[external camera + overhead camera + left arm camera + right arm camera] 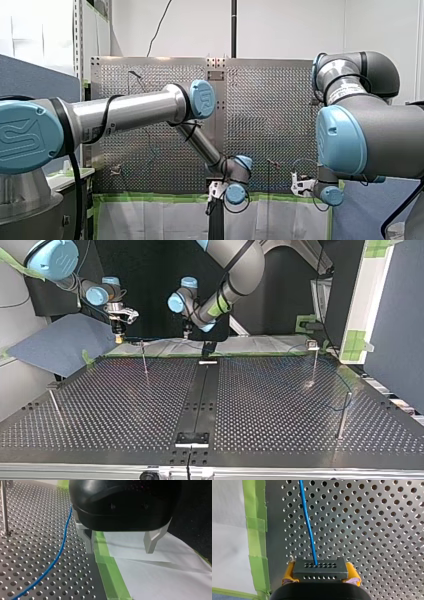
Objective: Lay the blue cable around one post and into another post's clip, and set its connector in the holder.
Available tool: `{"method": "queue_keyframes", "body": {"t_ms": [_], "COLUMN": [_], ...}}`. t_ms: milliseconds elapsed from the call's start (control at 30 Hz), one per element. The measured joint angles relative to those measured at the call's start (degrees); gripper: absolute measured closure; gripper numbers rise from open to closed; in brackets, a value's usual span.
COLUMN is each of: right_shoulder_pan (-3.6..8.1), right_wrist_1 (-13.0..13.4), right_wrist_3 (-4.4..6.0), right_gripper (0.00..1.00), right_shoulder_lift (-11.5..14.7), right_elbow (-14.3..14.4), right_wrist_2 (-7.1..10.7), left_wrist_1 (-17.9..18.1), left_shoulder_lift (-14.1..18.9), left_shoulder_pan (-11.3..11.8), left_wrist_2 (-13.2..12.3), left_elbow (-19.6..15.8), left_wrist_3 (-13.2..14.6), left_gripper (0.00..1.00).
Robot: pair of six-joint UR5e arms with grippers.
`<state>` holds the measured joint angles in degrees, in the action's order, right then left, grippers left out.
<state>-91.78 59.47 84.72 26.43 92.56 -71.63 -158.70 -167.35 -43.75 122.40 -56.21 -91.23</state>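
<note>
My right gripper (321, 578) is shut on a dark grey connector (320, 569), its yellow pads pressed to both sides. The blue cable (308, 522) leaves the connector's face and runs out over the perforated table. In the top view this gripper (118, 334) hangs at the far left edge, and the cable (160, 339) trails along the far edge to the right. My left gripper (120, 548) is open and holds nothing. It hovers over green tape and white paper, with the cable (62, 542) lying beside it. In the top view it (207, 347) sits near the far middle.
Thin posts stand on the table (280, 415): one at far left (144, 360), one with a clip on top at far right (313, 360), one at near right (343, 415), one at near left (54, 402). A holder block (191, 439) sits on the black centre strip's near end.
</note>
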Motion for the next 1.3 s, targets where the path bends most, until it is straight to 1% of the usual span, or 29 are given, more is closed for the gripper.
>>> {"method": "queue_keyframes", "body": {"t_ms": [133,300,400,533,667,767,1033,1167,1300], "right_shoulder_pan": [-0.02,-0.03,-0.04,-0.16,-0.17,-0.18,-0.31,-0.38,-0.49], "right_wrist_1": [0.1,0.3,0.6,0.9,1.0,1.1,1.1,1.1,1.2], "right_wrist_3": [0.04,0.22,0.48,0.68,0.81,0.87,0.9,0.91,0.9], "right_gripper": [0.92,0.92,0.92,0.92,0.92,0.92,0.92,0.92,0.92], "right_shoulder_lift": [0.0,0.0,0.0,0.0,0.0,0.0,0.0,0.0,0.0], "right_elbow": [0.0,0.0,0.0,0.0,0.0,0.0,0.0,0.0,0.0], "right_wrist_2": [-0.05,-0.13,-0.16,-0.18,-0.29,-0.4,-0.44,-0.45,-0.44], "left_wrist_1": [0.4,0.5,1.1,2.7,4.4,4.8,5.0,4.6,4.1], "left_shoulder_lift": [0.0,0.1,0.8,1.5,1.7,1.7,1.5,1.3,1.2], "left_shoulder_pan": [0.1,-0.2,-0.7,-0.9,-1.1,-1.1,-0.9,-0.5,0.0], "left_wrist_2": [-0.1,0.0,-0.1,0.0,0.1,0.0,0.0,0.1,0.0], "left_elbow": [0.9,2.9,2.5,1.2,1.4,1.6,2.9,3.8,3.9], "left_wrist_3": [0.0,0.0,0.1,0.2,0.2,0.2,0.6,0.7,0.7], "left_gripper": [0.0,0.0,0.0,0.0,0.0,0.0,0.0,0.0,0.0]}}
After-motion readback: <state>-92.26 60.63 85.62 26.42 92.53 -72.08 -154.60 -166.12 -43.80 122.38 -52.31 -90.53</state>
